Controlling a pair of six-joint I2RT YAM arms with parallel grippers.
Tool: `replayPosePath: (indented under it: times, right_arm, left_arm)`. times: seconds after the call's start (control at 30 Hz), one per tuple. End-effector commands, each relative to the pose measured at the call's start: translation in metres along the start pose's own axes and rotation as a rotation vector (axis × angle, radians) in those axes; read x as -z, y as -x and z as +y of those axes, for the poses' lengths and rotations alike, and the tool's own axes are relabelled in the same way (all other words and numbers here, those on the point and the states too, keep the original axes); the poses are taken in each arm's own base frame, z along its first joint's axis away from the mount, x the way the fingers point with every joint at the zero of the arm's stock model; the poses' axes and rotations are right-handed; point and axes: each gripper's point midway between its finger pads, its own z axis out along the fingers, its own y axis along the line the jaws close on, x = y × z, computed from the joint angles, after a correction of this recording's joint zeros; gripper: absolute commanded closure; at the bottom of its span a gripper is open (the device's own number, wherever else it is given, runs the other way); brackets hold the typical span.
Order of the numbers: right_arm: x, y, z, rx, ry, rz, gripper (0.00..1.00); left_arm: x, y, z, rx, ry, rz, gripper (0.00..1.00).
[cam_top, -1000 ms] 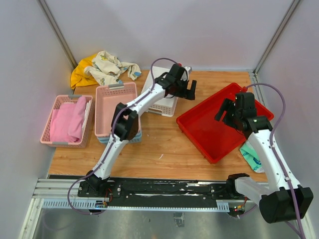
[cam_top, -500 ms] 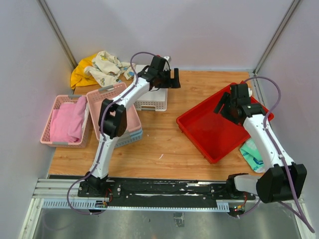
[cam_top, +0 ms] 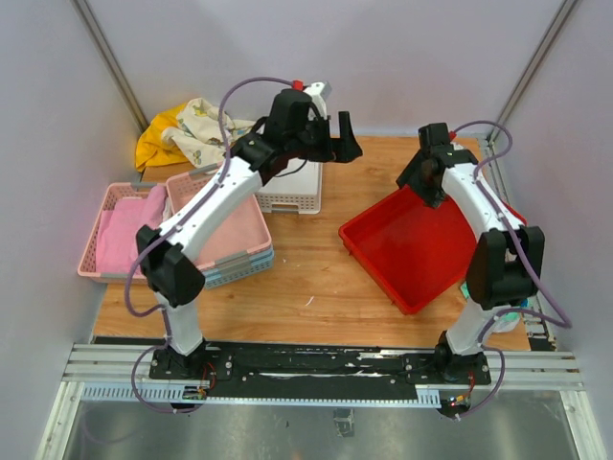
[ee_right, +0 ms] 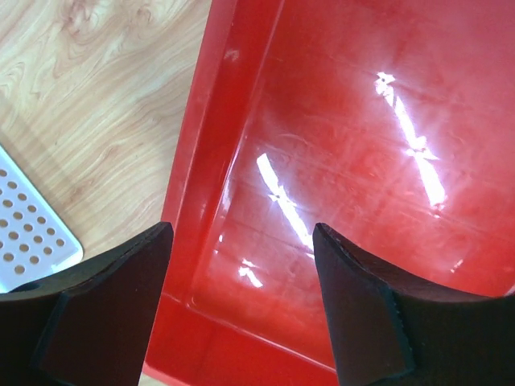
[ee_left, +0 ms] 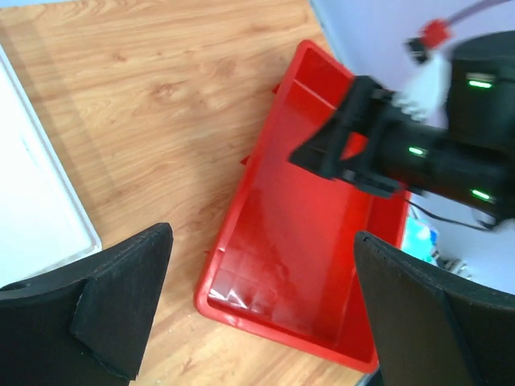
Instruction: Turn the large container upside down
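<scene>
Two grippers, both spread wide and both empty. The left gripper (ee_left: 261,241) hangs high over the back middle of the table (cam_top: 316,278), fingers far apart, looking down on bare wood and on the large container (cam_top: 407,249) beyond it. The right gripper (ee_right: 241,233) is over the container's far left wall, about midway along it. Its jaws are open, with one finger (ee_right: 105,314) above the wood outside the rim and the other above the red floor inside. I cannot tell whether either touches the plastic.

The container sits open side up, set at a diagonal on the right half of the table. Its left corner points toward the table's middle. Its near corner comes close to the front edge, and its right corner reaches the table's right edge, near the side wall (cam_top: 565,192) — little room on that side.

The open room is to the left and in front. Only a narrow strip of bare wood runs between the container's left corner and the white basket (cam_top: 292,196) at the back. A wider stretch separates the container from the pink basket (cam_top: 239,235), which is stacked on a blue one (cam_top: 244,270). Behind the container a wedge of bare wood reaches the back wall.

A second pink basket (cam_top: 88,259) holding a pink cloth (cam_top: 124,235) sits at the table's left edge, well apart from the container. A heap of yellow and patterned cloth (cam_top: 192,129) fills the back left corner.
</scene>
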Motion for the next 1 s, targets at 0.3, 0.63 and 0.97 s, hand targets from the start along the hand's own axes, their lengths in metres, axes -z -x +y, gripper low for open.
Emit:
replayPosePath:
  times: [0.3,0.63,0.97]
  right_arm:
    - [-0.063,-0.025,0.016,0.016,-0.088,0.141,0.47]
    - [-0.063,-0.035,0.022,0.053,-0.037,0.174,0.82]
    - [-0.086,-0.041,0.022,0.06,-0.096,0.221,0.54]
  left_arm:
    - [0.072,0.002,-0.011,0.033,-0.025,-0.097,0.01]
    - [0.072,-0.005,-0.013,0.023,-0.042,-0.075,0.01]
    - [0.076,-0.01,-0.013,0.014,-0.049,-0.068,0.01]
